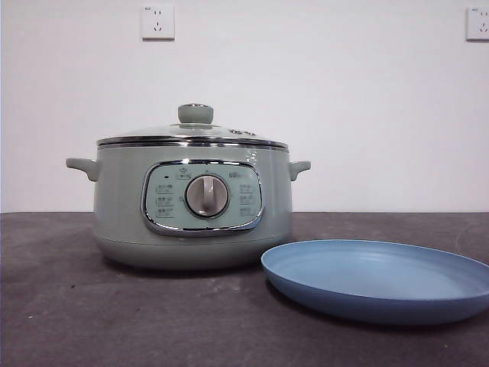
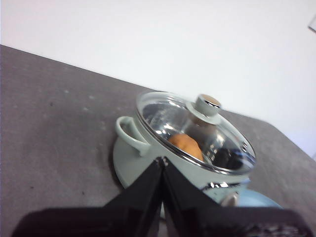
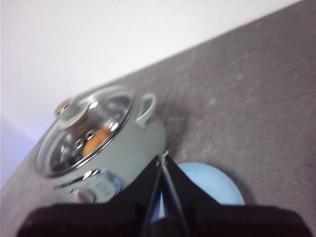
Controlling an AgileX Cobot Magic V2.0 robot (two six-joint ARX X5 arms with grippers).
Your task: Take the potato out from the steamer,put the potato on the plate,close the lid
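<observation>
While the lid [image 1: 192, 131] sits square on the steamer [image 1: 191, 206], the step in hand is judged to be lifting it off, since the potato [image 2: 186, 144] lies inside under the glass and nothing can reach it otherwise. To do this well, a gripper should open, come down straight over the pale green knob [image 1: 195, 114] at the lid's centre, close across it, and lift level so the metal rim clears the pot without dragging it along the dark table [image 1: 61, 306]. The lid then needs a resting place away from the plate [image 1: 458, 302], which stands empty just beside the steamer, nearer and to the right. The left gripper [image 2: 162, 161] hangs above the table with its jaws pressed together and nothing between them; the right gripper [image 3: 164, 159] is likewise closed and empty, high over the plate's side of the pot. Neither arm shows in the front view. From the front the potato cannot be seen at all; both wrist views show it only through reflections on the glass, the right one blurred, so its exact lie in the pot is hard to judge.
</observation>
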